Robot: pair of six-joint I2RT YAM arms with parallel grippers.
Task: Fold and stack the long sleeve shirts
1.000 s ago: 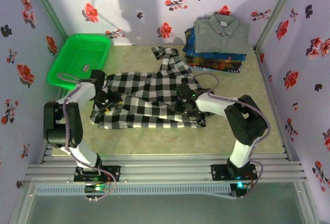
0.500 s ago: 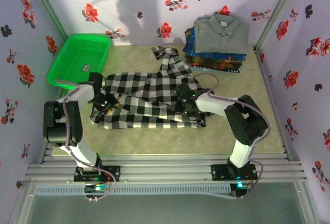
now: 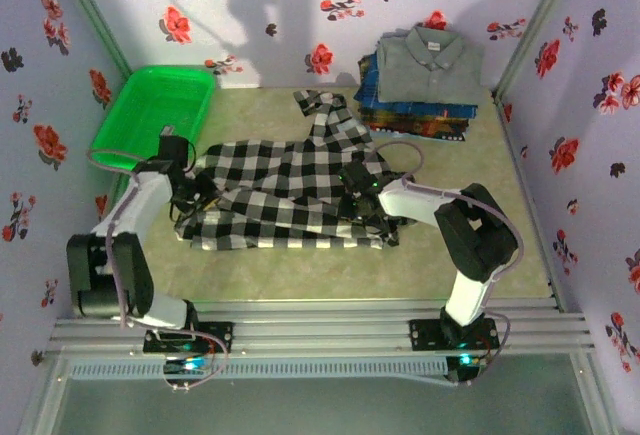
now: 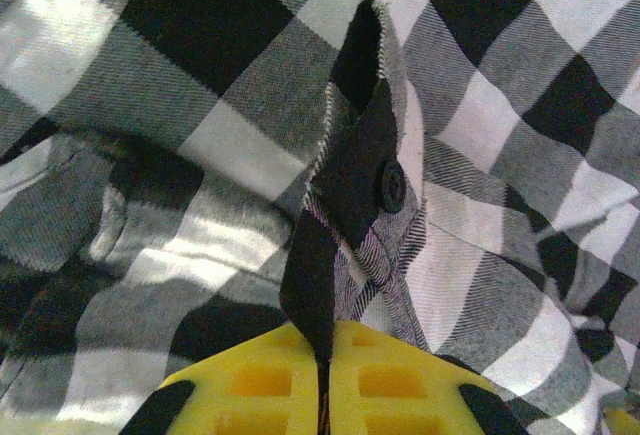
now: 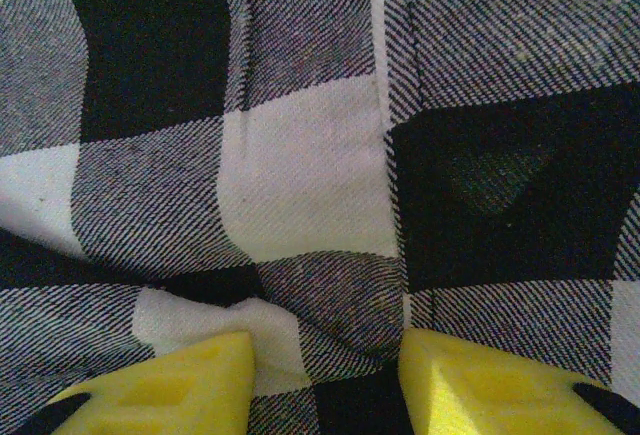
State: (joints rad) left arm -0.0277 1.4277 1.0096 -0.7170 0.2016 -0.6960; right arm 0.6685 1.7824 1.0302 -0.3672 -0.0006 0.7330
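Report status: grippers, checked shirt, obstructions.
Left gripper shut on checked shirt edge. Right gripper open, cloth between fingers. Shirt part-folded, nothing blocking.

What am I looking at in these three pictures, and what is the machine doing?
Two robot arms are bolted at the near edge of the table. The wide picture is from above and behind them; each close-up is from a wrist camera. A black-and-white checked shirt lies spread out; folded shirts, a grey shirt on top, are stacked back right; a green basket sits back left. The left gripper is shut on a fold of the checked shirt by a button; the right gripper has its fingers apart on that shirt.
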